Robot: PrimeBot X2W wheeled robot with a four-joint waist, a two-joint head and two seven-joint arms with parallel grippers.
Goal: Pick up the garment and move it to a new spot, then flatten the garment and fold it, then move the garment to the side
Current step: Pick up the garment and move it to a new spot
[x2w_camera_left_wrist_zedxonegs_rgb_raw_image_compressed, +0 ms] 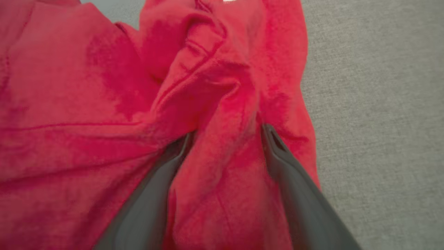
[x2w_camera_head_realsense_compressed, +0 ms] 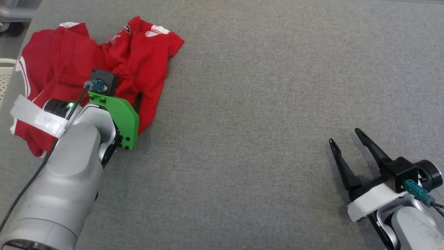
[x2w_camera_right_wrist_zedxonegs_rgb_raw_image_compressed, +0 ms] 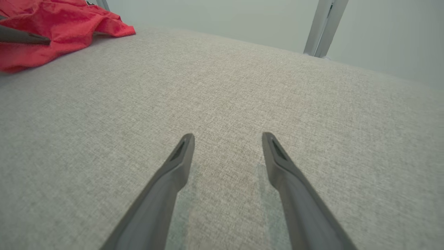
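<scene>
If our left gripper (x2w_camera_left_wrist_zedxonegs_rgb_raw_image_compressed: 227,132), spread wide astride a fold of the red jersey (x2w_camera_head_realsense_compressed: 52,66), closes too shallow, the cloth may slip out.

The left arm (x2w_camera_head_realsense_compressed: 66,173) is stretched out over the garment (x2w_camera_head_realsense_compressed: 62,66), and its wrist is bent down onto the near right part of the cloth. The left claw (x2w_camera_left_wrist_zedxonegs_rgb_raw_image_compressed: 228,132) is held open. Its two dark fingers (x2w_camera_left_wrist_zedxonegs_rgb_raw_image_compressed: 291,180) are pushed into the garment, with a fold of it between them. The right claw (x2w_camera_head_realsense_compressed: 344,136) is seen well apart from the garment, far to its right. It is held open too, with nothing between its fingers.
</scene>
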